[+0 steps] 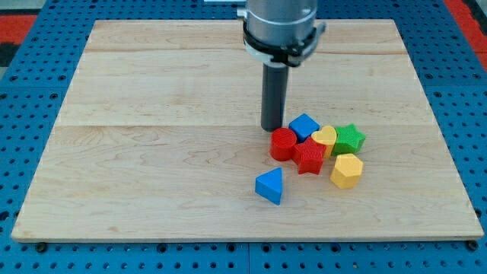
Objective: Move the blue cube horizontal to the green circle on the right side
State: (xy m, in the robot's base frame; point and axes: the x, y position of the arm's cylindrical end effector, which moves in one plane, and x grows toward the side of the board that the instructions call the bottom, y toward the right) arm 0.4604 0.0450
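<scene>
My tip (272, 128) rests on the wooden board (152, 152) just to the view's left of the blue cube (304, 125) and just above the red cylinder (283, 144); whether it touches either one is hard to tell. The arm ends in this plain rod, so it has no jaws to spread or pinch. The rod rises to a grey metal housing (279, 23) that is cut off by the view's top edge. No brand, label or writing can be read anywhere. The blue cube sits at the upper left of a tight cluster: the yellow heart (325, 138) lies just to its right, the green star (349, 138) beyond that, the red star (310, 157) below it, and the yellow hexagon (346, 170) at the cluster's lower right. The red star partly hides the lower edges of its neighbours. A blue triangle (269, 185) lies apart, towards the view's bottom left of the cluster. Around the board lies a blue perforated surface (30, 99), with red patches at the top corners.
</scene>
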